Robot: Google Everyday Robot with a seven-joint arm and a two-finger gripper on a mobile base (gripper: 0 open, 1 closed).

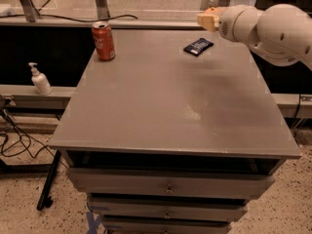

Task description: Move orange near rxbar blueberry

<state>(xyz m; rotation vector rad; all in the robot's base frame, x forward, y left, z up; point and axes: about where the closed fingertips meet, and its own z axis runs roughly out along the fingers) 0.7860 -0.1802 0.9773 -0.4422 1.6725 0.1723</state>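
Pincer above far part of table, grip cannot be told, rxbar blueberry flat near it

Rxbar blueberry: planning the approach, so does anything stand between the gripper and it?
Nothing visible does. The gripper hangs over the far right part of the table, near the rxbar blueberry; the soda can stands off at the far left.
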